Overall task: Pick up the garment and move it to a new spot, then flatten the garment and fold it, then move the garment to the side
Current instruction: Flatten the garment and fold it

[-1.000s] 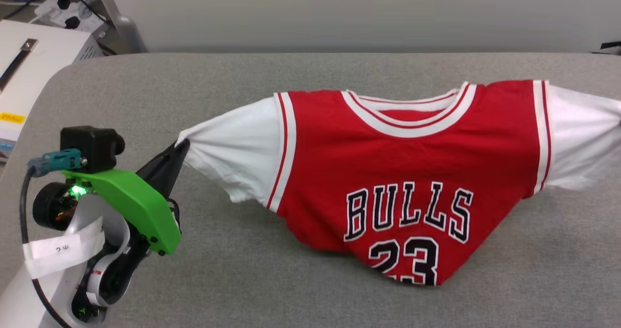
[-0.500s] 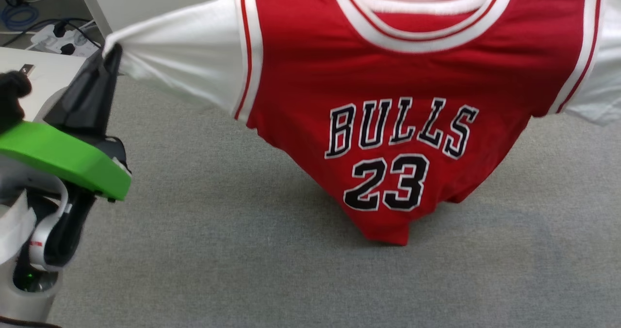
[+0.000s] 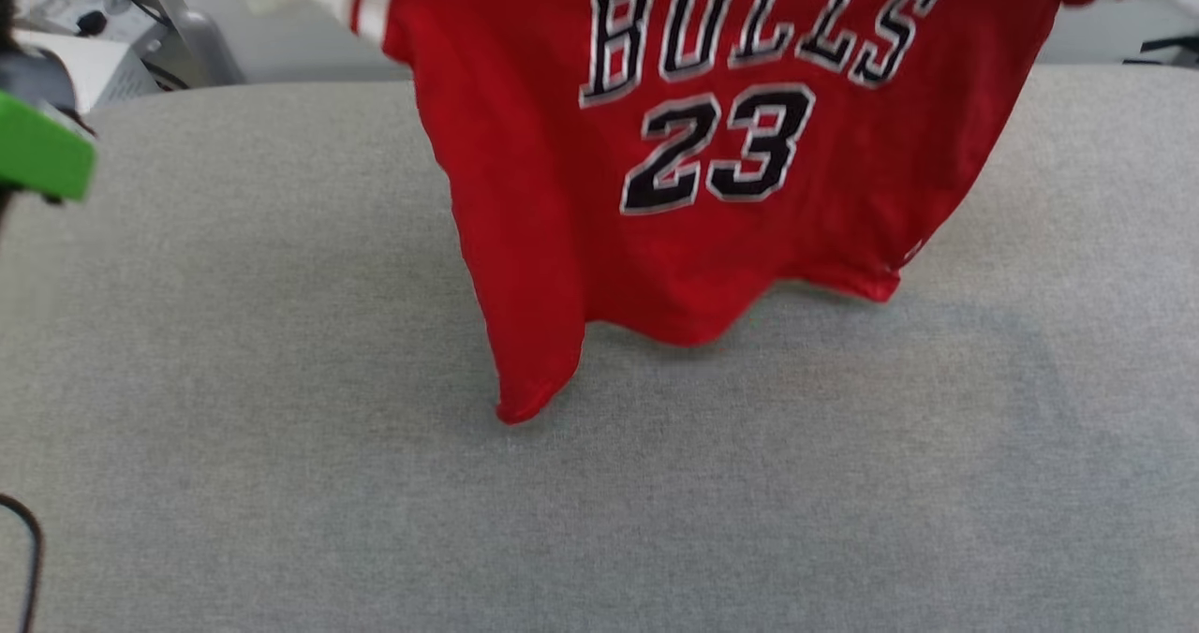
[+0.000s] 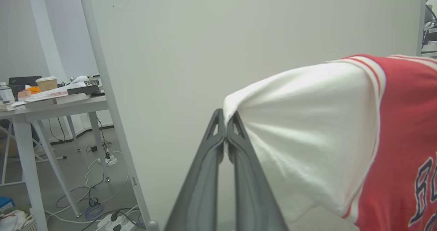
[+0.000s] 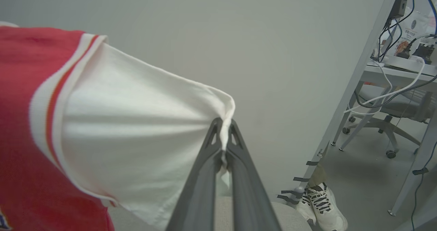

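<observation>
The garment [image 3: 712, 212], a red shirt with black "BULLS" and "23", hangs in the air above the grey padded table [image 3: 281, 483]; its lower hem dangles near the table surface. In the left wrist view my left gripper [image 4: 225, 116] is shut on the edge of one white sleeve [image 4: 307, 132]. In the right wrist view my right gripper [image 5: 223, 125] is shut on the cuff of the other white sleeve [image 5: 136, 132]. The shirt is stretched between the two grips. A green part of my left arm [image 3: 42, 155] pokes in at the head view's left edge.
A pale wall panel stands behind the table. Beyond it on the left are a desk [image 4: 51, 104] and floor cables [image 4: 99, 203]. On the right are a desk with cables [image 5: 396, 67], an office chair [image 5: 385, 121] and a person's shoe [image 5: 321, 203].
Both grippers have lifted the garment off the table; it now hangs free, its collar and sleeves above the head view's top. The head view has also shifted.
</observation>
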Tool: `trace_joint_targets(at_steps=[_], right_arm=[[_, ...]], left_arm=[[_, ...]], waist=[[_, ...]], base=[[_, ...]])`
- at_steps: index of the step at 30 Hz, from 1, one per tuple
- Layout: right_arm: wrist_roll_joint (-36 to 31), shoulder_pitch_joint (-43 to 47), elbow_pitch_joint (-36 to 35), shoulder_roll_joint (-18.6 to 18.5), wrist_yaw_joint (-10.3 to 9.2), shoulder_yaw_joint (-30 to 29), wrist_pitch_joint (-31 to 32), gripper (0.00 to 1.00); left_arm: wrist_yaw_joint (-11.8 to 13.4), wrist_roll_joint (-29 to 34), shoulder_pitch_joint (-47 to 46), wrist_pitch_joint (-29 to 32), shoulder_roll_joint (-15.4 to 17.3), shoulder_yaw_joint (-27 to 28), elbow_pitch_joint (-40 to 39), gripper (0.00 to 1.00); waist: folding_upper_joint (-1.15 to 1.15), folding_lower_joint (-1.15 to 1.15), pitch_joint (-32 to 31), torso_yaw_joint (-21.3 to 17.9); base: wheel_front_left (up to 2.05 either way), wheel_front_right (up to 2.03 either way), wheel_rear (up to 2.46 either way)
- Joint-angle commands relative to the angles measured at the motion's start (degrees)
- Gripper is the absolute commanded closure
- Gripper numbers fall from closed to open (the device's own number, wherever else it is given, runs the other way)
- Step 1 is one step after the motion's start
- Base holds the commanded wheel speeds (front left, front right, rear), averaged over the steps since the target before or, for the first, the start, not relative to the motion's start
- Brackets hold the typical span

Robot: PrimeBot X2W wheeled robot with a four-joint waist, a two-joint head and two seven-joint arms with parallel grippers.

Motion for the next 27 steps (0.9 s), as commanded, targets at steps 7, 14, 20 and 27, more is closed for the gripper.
trace_joint_targets(at_steps=[7,14,20,27], right_arm=[[-1.09,-13.82,6.37,0.65,-0.05,2.43,-1.55,1.0],[-3.74,-26.88,13.97,1.68,-0.05,4.21,-5.08,1.0],[-6.72,-37.37,21.93,4.79,-0.05,4.6,-8.84,1.0],[-12.27,-49.6,32.96,7.75,-0.05,0.81,-16.24,1.0]], left_arm=[[-4.25,-0.32,-12.37,2.48,4.32,0.4,7.03,1.0],[-8.23,2.09,-27.17,2.01,5.23,-1.64,15.27,1.0],[-11.18,5.03,-41.23,-0.15,4.49,-4.54,24.4,1.0],[-12.64,9.18,-55.18,-7.03,2.57,-7.67,35.26,1.0]], waist=[[0.0,0.0,8.59,-1.76],[0.0,0.0,17.44,-2.05],[0.0,0.0,24.33,-2.46],[0.0,0.0,29.12,-2.4]], base=[[0.0,0.0,0.0],[0.0,0.0,0.0],[0.0,0.0,0.0],[0.0,0.0,0.0]])
